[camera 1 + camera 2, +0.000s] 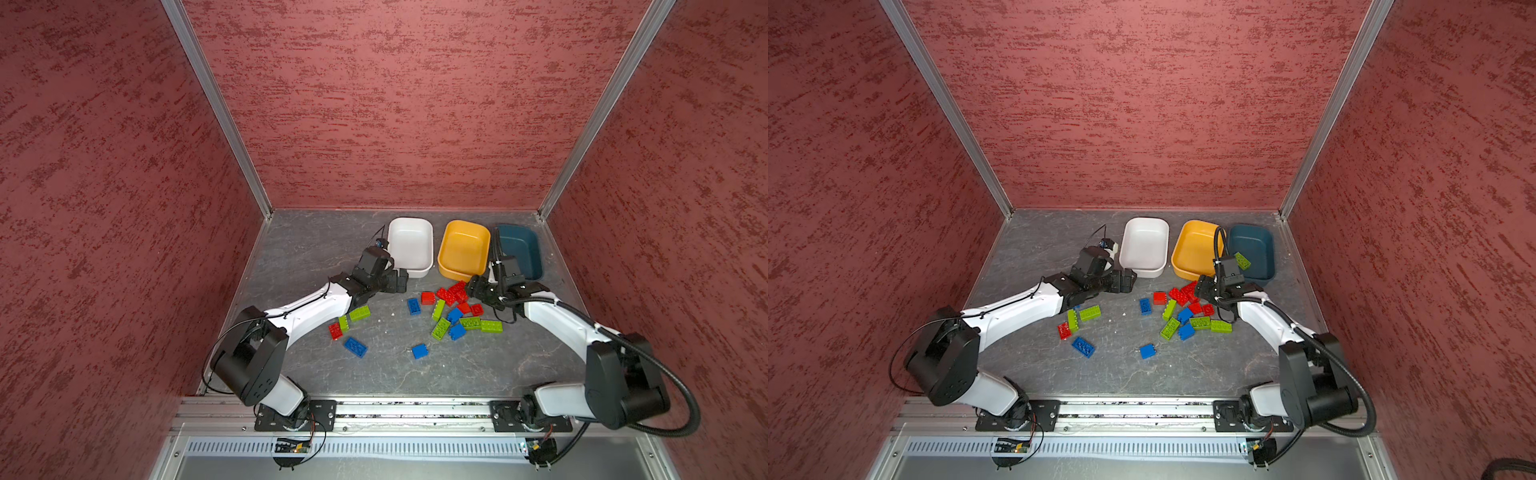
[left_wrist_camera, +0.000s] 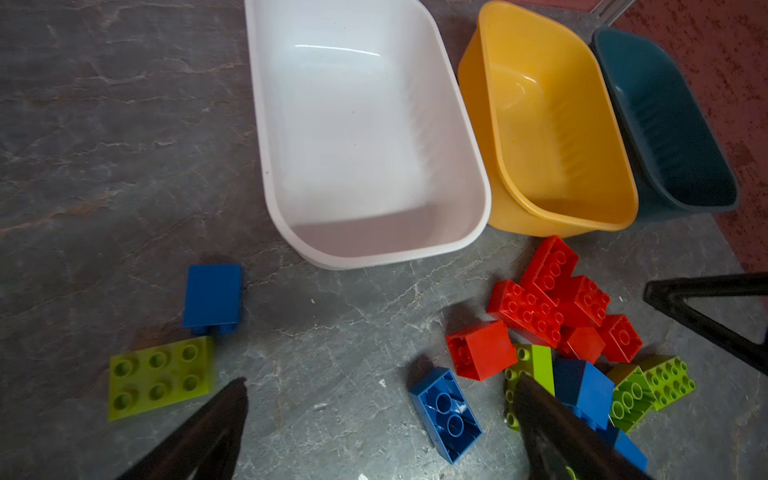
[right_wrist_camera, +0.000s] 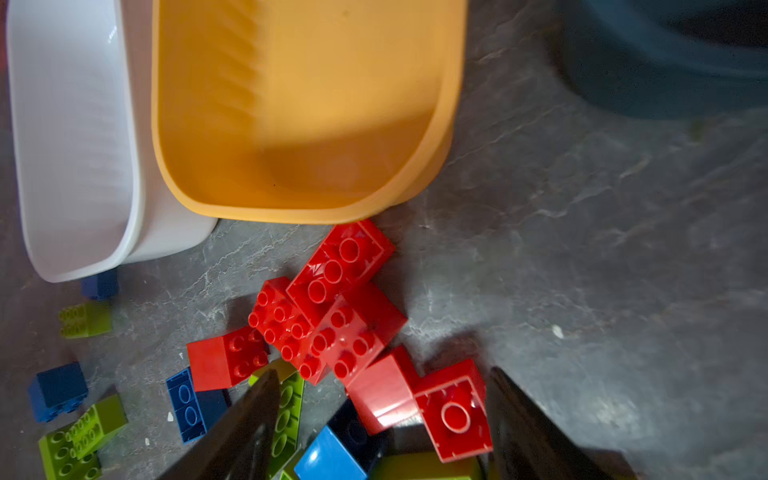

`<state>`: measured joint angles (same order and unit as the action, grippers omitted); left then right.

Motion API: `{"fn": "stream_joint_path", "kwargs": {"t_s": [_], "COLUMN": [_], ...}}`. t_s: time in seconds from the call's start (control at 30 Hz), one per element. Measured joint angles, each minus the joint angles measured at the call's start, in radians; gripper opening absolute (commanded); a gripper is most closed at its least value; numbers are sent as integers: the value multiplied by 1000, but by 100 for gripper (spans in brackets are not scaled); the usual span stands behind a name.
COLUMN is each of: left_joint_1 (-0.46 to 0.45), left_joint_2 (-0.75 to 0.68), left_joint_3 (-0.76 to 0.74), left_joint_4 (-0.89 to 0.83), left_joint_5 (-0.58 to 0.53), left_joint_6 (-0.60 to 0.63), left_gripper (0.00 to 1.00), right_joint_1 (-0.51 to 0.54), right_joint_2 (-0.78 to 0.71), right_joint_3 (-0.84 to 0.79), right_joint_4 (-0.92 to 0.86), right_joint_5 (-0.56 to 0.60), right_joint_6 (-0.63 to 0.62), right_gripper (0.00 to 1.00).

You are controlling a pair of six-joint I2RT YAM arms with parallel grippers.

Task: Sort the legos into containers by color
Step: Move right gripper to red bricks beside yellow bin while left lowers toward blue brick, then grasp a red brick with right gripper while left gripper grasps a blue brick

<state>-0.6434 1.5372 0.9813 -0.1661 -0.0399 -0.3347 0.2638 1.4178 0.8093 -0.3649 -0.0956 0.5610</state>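
While the left gripper (image 2: 381, 380) hangs just in front of the white tub (image 1: 411, 245) with its jaws spread wide and holding nothing, the right gripper (image 3: 383, 371) stands low over the red bricks (image 3: 332, 307) beside the yellow-orange tub (image 1: 463, 249), its jaws parted astride some of them without clamping. 1 lime green brick (image 1: 1241, 260) lies in the teal tub (image 1: 1258, 241); the other legos (image 1: 355, 347), red, blue and green, lie loose on the grey table (image 1: 311, 257) before the 3 tubs.
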Motion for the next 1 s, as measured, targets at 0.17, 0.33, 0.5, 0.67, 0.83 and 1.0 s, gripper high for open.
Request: {"fn": "stream_joint_path", "kwargs": {"t_s": [0.17, 0.33, 0.5, 0.67, 0.83, 1.0], "left_joint_1": [-37, -63, -86, -100, -121, -127], "left_joint_2": [6, 39, 100, 151, 186, 197], "left_joint_3": [9, 29, 72, 123, 162, 169], "left_joint_4": [-5, -7, -21, -42, -61, -75], "left_joint_5": [-3, -3, -12, -14, -18, -18], "left_joint_6": [14, 8, -28, -53, -54, -54], "left_gripper": [99, 99, 99, 100, 99, 99], "right_joint_1": [50, 76, 93, 101, 101, 102], "right_joint_2": [108, 194, 238, 247, 246, 229], "right_joint_3": [80, 130, 134, 134, 129, 105], "right_joint_4": [-8, -41, -76, -92, -81, -65], "right_joint_5": [4, 51, 95, 140, 171, 178], "right_joint_6": [-80, -132, -162, -166, -166, -179], "right_gripper": [69, 68, 64, 56, 50, 38]}}
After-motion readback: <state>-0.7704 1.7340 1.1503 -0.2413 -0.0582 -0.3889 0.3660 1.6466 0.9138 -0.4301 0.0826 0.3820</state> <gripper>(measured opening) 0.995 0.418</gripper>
